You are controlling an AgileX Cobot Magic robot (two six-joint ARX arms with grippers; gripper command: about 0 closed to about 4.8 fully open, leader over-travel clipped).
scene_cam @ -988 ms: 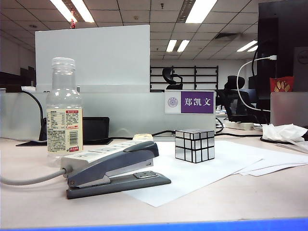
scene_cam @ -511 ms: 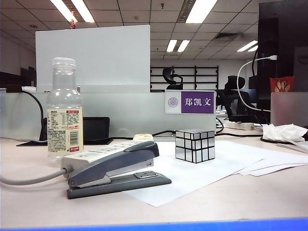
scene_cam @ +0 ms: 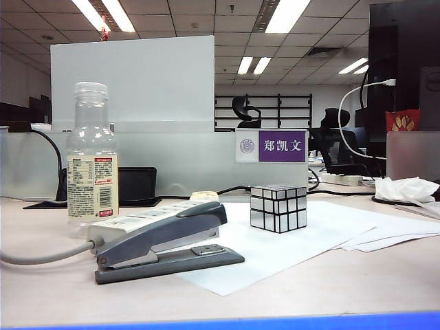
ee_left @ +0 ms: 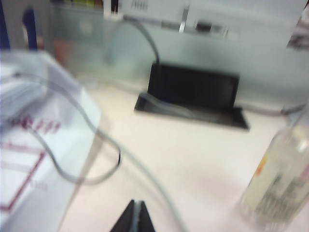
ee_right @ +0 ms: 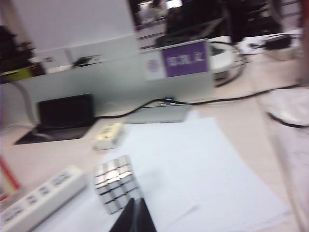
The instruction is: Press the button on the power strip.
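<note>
The white power strip (scene_cam: 148, 214) lies on the desk behind a dark grey stapler (scene_cam: 161, 240), and its thick grey cable (scene_cam: 41, 258) runs off to the left. The right wrist view shows the strip (ee_right: 41, 195) beside a mirror cube (ee_right: 116, 183). Blur and the stapler keep the button from showing in any view. My left gripper (ee_left: 137, 202) is shut and empty above bare desk, near the grey cable (ee_left: 145, 174) and a bottle (ee_left: 280, 183). Also shut and empty, my right gripper (ee_right: 136, 199) hovers short of the cube and the white paper. Neither gripper appears in the exterior view.
A clear plastic bottle (scene_cam: 92, 165) stands behind the strip's cable end. The silver mirror cube (scene_cam: 278, 207) rests on white paper sheets (scene_cam: 289, 240). A small cream block (ee_right: 107, 136) sits past the strip's far end. A black stand (ee_left: 193, 92) and a divider panel line the back.
</note>
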